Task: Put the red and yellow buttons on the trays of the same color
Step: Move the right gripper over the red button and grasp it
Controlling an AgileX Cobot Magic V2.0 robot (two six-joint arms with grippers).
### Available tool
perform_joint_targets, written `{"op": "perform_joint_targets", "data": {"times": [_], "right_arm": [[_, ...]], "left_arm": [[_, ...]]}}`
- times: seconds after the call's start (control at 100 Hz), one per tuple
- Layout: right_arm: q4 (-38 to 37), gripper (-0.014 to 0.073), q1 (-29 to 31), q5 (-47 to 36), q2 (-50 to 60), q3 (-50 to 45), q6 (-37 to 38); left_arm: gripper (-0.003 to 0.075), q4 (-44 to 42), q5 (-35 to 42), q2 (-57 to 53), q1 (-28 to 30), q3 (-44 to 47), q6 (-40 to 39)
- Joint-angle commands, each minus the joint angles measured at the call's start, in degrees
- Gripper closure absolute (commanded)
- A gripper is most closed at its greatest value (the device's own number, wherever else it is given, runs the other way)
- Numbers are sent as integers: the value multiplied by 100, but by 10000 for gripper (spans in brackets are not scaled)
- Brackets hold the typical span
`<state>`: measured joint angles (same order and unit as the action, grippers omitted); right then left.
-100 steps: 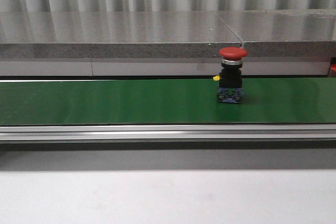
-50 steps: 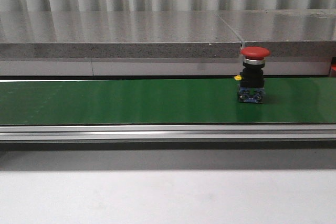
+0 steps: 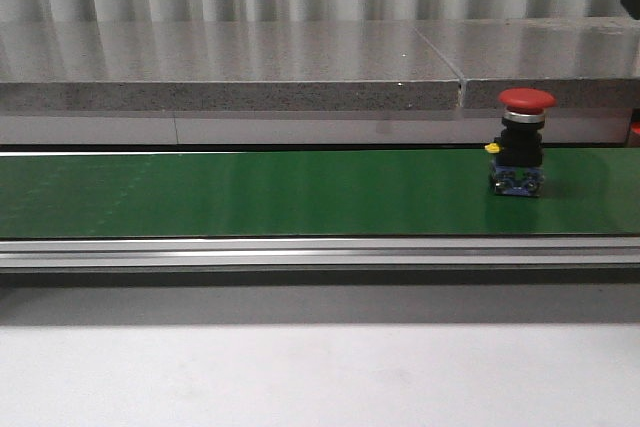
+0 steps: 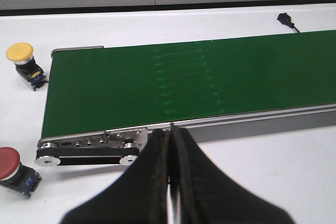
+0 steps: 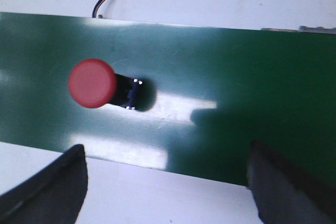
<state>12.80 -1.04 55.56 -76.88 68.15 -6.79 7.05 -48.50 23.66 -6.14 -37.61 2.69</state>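
Red button [image 3: 524, 142] stands upright on the green conveyor belt [image 3: 250, 192], toward its right end in my front view, red cap up, black body, blue base on the belt. It has travelled rightward along the belt over the last second. My right wrist view looks down on the same button [image 5: 93, 83]; my right pincer [image 5: 167, 184] hangs above the belt's near edge, fingers spread wide, nothing between them, button not touched.

My left pincer [image 4: 171, 182] has its fingers pressed together, holding nothing, over the white surface [image 4: 273, 166] just off the belt's roller end. In that view a yellow button [image 4: 23, 64] sits on the surface beside one corner of the belt, and a second red button [image 4: 14, 170] lies tilted on the surface near the roller. No trays visible to me.
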Motion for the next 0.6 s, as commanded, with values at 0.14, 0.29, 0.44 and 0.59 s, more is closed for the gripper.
{"op": "perform_joint_targets", "data": {"times": [0.14, 0.29, 0.44, 0.59], "right_arm": [[161, -22, -256, 213, -499, 608, -504], [173, -21, -264, 498, -997, 889, -635], [173, -20, -275, 518, -1437, 1144, -781], [168, -20, -275, 498, -1795, 1369, -887]], "left_arm": [[741, 58, 416, 39, -41, -141, -9], [741, 58, 416, 39, -41, -141, -9], [741, 58, 416, 39, -41, -141, -9], [741, 58, 416, 39, -41, -141, -9]]}}
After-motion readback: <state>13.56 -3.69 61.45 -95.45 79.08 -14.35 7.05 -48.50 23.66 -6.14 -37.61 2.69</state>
